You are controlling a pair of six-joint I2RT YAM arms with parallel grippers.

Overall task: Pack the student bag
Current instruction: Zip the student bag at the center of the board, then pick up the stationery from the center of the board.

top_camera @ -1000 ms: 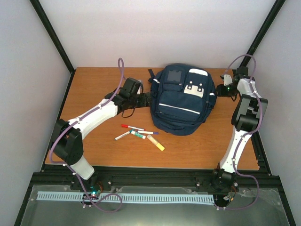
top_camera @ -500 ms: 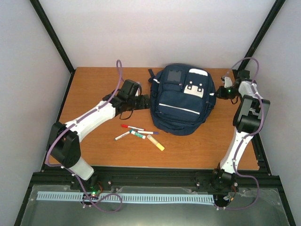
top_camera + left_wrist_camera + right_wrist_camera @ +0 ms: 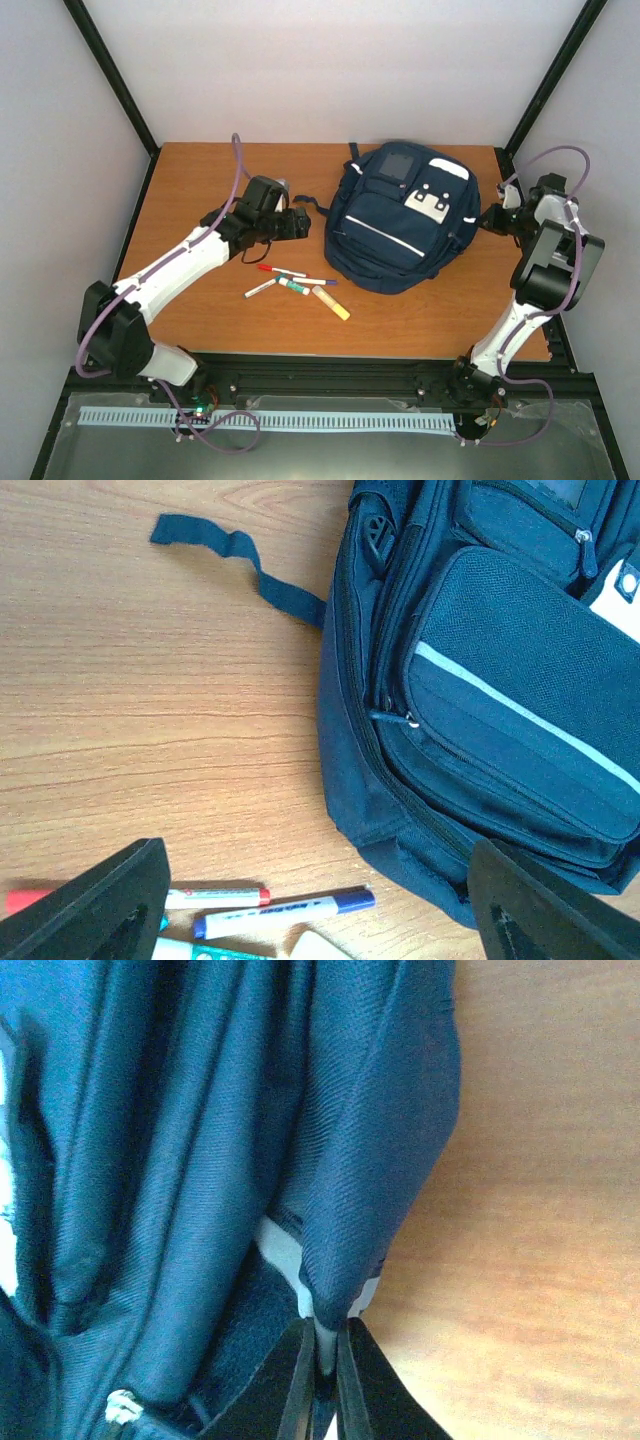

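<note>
**Position.** The bag point(image 3: 400, 215) lay flat on the worktop point(image 3: 200, 180), between the two tools. The right tool point(image 3: 320, 1365) was closed on a fold of the bag's side fabric, pinching cloth and a white strip. The left tool point(image 3: 315, 865) stood with jaws wide apart and held nothing. The bag was just ahead of it to the right, and the markers point(image 3: 285, 912) were directly beneath it.

**Handling.** Judged soft and limp: slumped woven cloth, yet likely to shift and turn as one body when pulled. A pinched fold could slip. Firmer holds would be the seamed edges, the strap point(image 3: 240, 565), or the zip pull point(image 3: 400, 718) for opening.

**Markings.** The marker print was too small to read. The white patches point(image 3: 432, 200) showed no legible text, and no brand was found.
</note>
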